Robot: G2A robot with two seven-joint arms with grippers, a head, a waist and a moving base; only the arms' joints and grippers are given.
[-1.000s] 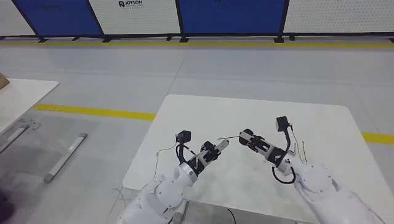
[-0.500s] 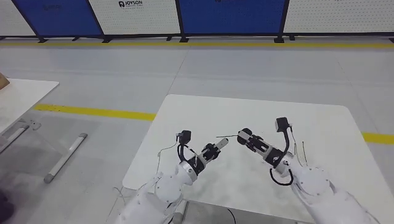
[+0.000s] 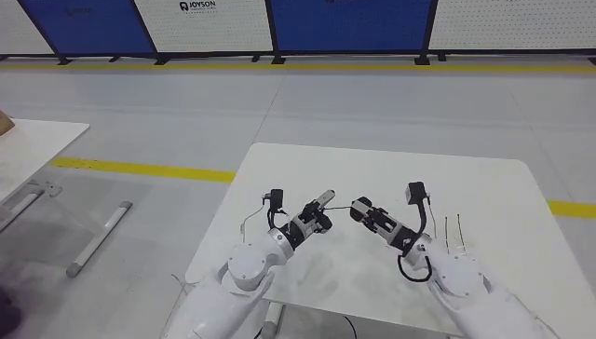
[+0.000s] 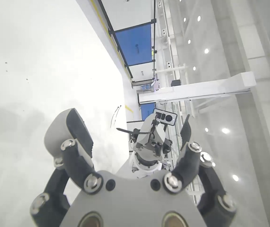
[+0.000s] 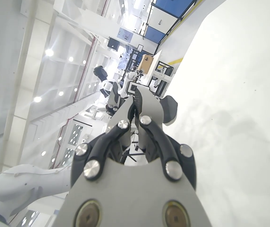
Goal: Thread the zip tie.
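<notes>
Right gripper (image 5: 135, 98) pressed shut on thin black plastic zip tie (image 4: 123, 130), held above white table (image 3: 372, 167), tie's free end pointing toward left gripper (image 4: 132, 122), its grey padded fingers (image 4: 78, 128) spread wide, two more thin black ties (image 3: 453, 229) lying flat near the right arm.

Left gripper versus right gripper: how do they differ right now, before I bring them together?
The left gripper has its jaws spread wide; the right gripper has them shut. The left gripper holds nothing, while the right gripper pinches the zip tie, whose free end sticks out toward the left gripper. Shared: both hang above the table, pointing at each other.
</notes>
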